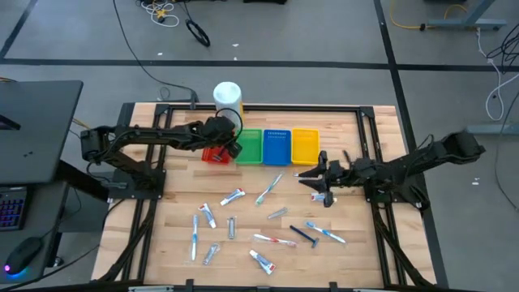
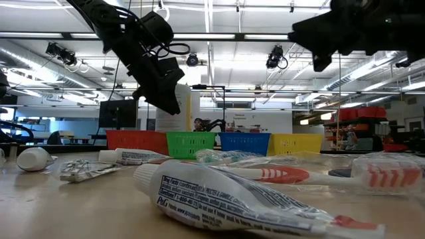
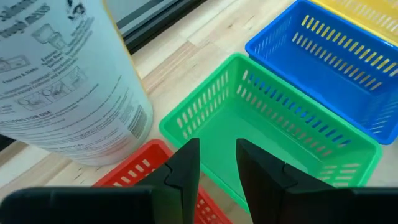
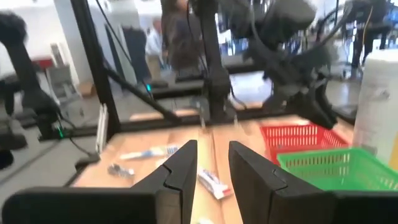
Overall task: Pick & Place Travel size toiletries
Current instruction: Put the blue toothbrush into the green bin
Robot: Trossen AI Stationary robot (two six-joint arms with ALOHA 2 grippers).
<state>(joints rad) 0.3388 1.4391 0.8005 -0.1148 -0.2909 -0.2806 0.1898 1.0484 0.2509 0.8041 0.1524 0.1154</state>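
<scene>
Several toiletries lie flat and scattered on the wooden table: white tubes, toothbrushes, a dark blue razor and silvery tubes. In the low view a white tube lies closest. My left gripper hovers above the seam between the red bin and the green bin; a narrow gap shows between its fingers and nothing is in it. My right gripper hangs over the table's right half, pointing left, open and empty.
Red, green, blue and yellow bins stand in a row along the far side. A large white canister stands behind the red bin, close to my left gripper. A black frame edges the table.
</scene>
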